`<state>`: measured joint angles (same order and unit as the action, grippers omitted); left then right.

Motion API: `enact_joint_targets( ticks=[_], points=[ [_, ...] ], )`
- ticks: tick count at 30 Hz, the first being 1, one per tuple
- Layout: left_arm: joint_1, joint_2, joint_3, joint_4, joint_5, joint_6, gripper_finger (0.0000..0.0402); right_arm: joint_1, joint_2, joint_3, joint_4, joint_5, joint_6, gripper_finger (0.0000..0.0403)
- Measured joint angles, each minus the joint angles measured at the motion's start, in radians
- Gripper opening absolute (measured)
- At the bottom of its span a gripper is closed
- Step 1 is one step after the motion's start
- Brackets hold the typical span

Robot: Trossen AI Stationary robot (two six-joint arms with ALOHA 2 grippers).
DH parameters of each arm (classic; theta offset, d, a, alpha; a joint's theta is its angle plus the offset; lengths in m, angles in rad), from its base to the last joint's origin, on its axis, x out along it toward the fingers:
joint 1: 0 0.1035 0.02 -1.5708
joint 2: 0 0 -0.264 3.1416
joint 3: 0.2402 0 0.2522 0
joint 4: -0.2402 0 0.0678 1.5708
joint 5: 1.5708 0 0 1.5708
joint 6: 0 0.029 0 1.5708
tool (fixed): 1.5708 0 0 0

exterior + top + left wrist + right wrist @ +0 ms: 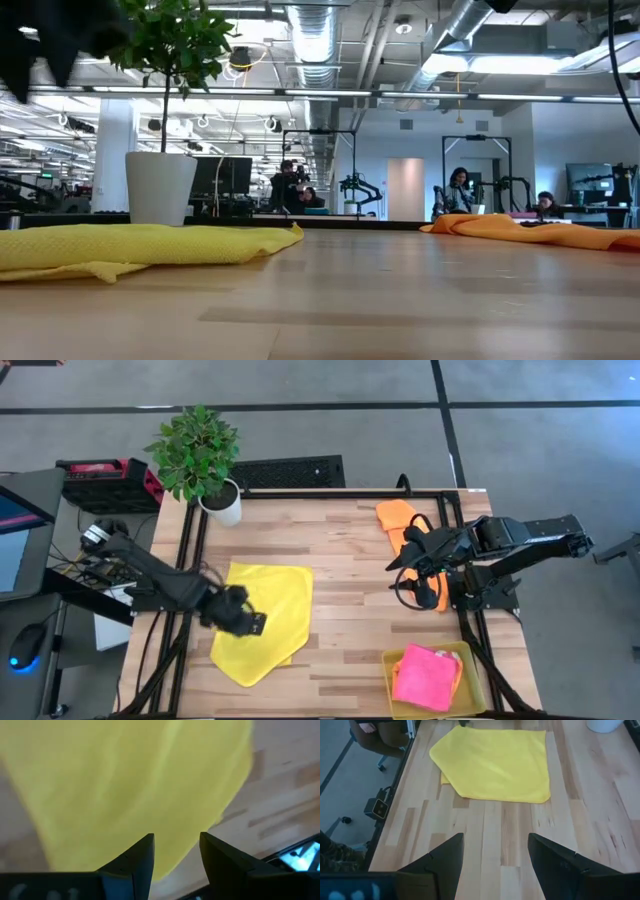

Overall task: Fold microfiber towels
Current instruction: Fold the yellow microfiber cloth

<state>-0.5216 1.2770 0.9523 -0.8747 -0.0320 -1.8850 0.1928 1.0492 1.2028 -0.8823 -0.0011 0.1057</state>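
Yellow towel (262, 618) partly folded on the surface (345, 580), left pincer (250, 622) open over it. Orange towels (400, 520) unfolded; pink towel (425, 676) in tray (472, 700). Right pincer (412, 555) open, waiting.

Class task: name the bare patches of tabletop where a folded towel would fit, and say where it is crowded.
Bare wood lies between the yellow towel and the orange towel, and between the plant pot and the orange towel. Crowded: the tray corner holding the pink towel.

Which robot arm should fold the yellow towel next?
Probably the left. The left gripper hangs open right over the yellow towel, which lies partly folded. The right gripper, also open, sits across the table beside the orange towel.
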Motion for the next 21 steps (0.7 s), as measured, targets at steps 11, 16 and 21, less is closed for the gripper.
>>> enact_joint_targets(
  ticks=[11,16,21],
  points=[
    [-0.243,0.001,-0.1,0.027,0.006,-0.401,0.015,0.001,0.0,0.0,0.004,0.001,-0.002,0.0244],
    [-0.279,0.001,-0.166,0.027,0.036,-0.41,0.015,0.001,0.0,0.0,0.004,0.001,-0.001,0.0244],
    [-0.288,0.001,-0.229,0.028,0.101,-0.411,0.015,0.001,0.0,0.0,0.004,0.001,0.015,0.0244]
  ],
)
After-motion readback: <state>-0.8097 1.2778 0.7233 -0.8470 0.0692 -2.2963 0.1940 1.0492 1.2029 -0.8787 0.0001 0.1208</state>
